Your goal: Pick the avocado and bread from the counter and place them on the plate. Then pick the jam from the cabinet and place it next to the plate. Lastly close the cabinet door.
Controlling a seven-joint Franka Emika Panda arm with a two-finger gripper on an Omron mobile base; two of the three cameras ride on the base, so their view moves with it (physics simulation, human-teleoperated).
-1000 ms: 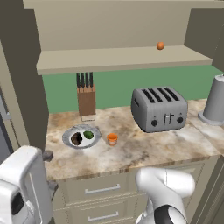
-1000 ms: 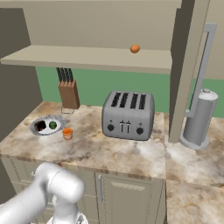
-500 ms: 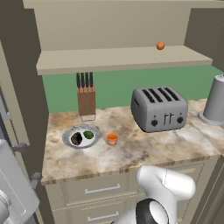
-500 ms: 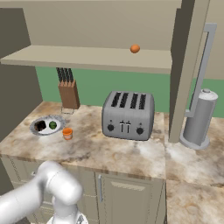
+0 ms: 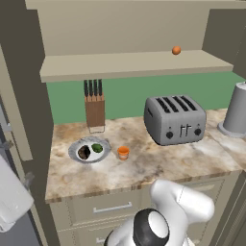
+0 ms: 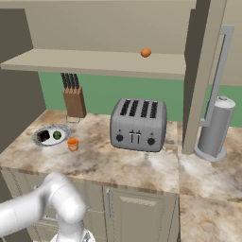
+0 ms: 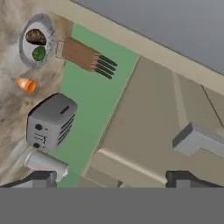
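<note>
gripper (image 7: pixel 111 177) jaws apart, empty; avocado (image 5: pixel 97 148), bread (image 5: pixel 84 153) on plate (image 5: pixel 77 146).

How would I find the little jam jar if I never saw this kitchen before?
Start at the big silver toaster on the counter, then look toward the wooden knife block. In front of it lies a grey-white plate, and the jam stands just beside it. It is a small orange cup shape, unlike the orange ball up on the shelf.

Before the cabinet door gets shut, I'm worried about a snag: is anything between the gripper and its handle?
Nothing visible does. In the hand view the open gripper faces the grey handle, with only bare beige panel around it.
</note>
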